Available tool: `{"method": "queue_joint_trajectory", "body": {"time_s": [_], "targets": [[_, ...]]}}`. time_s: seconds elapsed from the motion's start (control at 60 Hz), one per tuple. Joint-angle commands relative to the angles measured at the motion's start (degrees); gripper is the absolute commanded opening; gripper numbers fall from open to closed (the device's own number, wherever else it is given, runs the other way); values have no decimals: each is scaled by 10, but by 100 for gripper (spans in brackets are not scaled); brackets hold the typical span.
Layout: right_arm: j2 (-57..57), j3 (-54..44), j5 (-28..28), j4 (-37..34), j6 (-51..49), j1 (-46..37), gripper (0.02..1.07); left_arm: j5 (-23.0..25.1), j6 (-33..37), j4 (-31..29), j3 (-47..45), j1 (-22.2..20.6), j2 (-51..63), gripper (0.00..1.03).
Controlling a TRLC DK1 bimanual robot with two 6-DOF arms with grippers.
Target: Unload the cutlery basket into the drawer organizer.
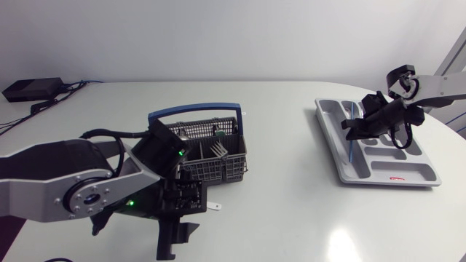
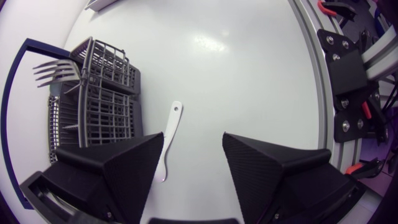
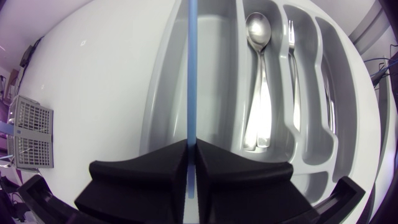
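Just above the white table [image 1: 291, 207], left fingers [image 2: 118, 171] gape beside the basket [image 2: 106, 106]; right fingers [image 3: 143, 180] pinch a blue rod [image 3: 193, 74].

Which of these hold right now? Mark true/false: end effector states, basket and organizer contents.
1. The right end effector is shut on a thin blue stick. True.
2. The left end effector is shut on a fork. False: it is open, with a white utensil on the table by one finger.
3. A spoon lies in the organizer. True.
4. The basket is empty. False: a fork stands in it.
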Motion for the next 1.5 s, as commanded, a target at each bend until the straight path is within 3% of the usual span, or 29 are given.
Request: {"method": "queue_joint_trajectory", "body": {"time_s": [0.0,0.067,0.15,0.167,0.217,0.267,0.333,0.533,0.683,0.783,0.967,1.1,1.2,1.483], "targets": [[22,19,14,-6,-7,12,11,-10,28,22,-29,-1,-10,69],[29,20,20,-7,-6,15,18,-17,37,38,-42,0,-10,69],[32,16,20,-7,-6,16,41,-22,43,58,-60,1,-9,69],[32,16,20,-7,-6,16,41,-22,43,58,-60,1,-9,69],[23,3,20,-6,-9,16,65,-22,46,67,-70,1,-9,69],[8,-13,20,0,-12,17,80,-23,46,74,-75,1,-9,69],[-30,-48,21,14,-23,20,91,-24,48,76,-79,5,-8,69],[-217,-185,-2,38,-83,87,91,-23,53,76,-94,20,-19,69],[-345,-269,-2,33,-99,214,91,-21,37,77,-100,53,-30,69],[-385,-292,-2,24,-84,308,91,20,24,77,-108,88,-38,69],[-374,-304,9,41,-52,471,90,98,24,77,-125,177,-65,69],[-333,-292,10,71,-45,527,90,136,28,96,-132,240,-75,69],[-293,-280,12,90,-41,560,90,147,21,129,-137,259,-68,69],[-193,-259,47,166,-26,633,90,155,-5,218,-130,263,-4,69]]}}
